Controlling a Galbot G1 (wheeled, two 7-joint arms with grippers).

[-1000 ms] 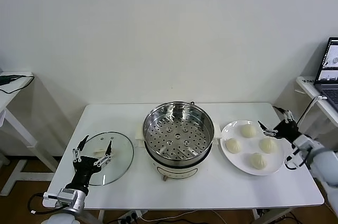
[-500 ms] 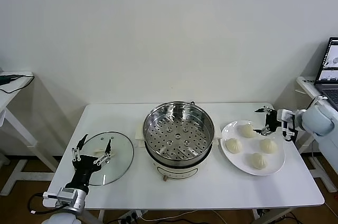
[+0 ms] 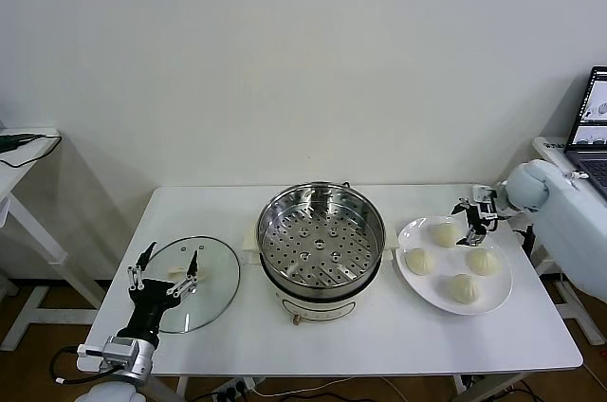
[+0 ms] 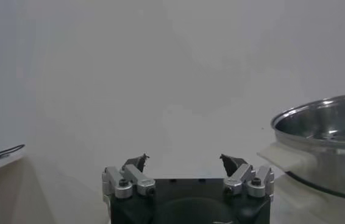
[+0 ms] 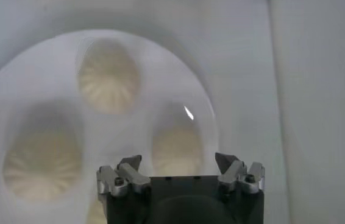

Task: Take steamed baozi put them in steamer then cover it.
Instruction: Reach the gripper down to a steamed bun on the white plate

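Observation:
The steamer (image 3: 321,236) stands uncovered at the table's middle with its perforated tray bare; its rim also shows in the left wrist view (image 4: 331,140). Four baozi (image 3: 445,232) (image 3: 418,261) (image 3: 482,261) (image 3: 463,287) lie on a white plate (image 3: 429,290) to its right. My right gripper (image 3: 471,214) is open and empty, just above the plate's far right rim. In the right wrist view it (image 5: 178,163) hovers over one baozi (image 5: 177,146), with others (image 5: 108,76) (image 5: 41,157) beyond. The cover (image 3: 204,274) lies flat at the left. My left gripper (image 3: 166,269) (image 4: 186,163) is open above it.
A white table (image 3: 360,345) bears everything. A laptop (image 3: 593,118) sits on a side desk at the far right, close to my right arm. Another side table (image 3: 24,151) with a cable stands at the far left.
My right arm has swung down and inward from the table's right edge, and its gripper now points down over the plate's far rim. The left arm has not moved.

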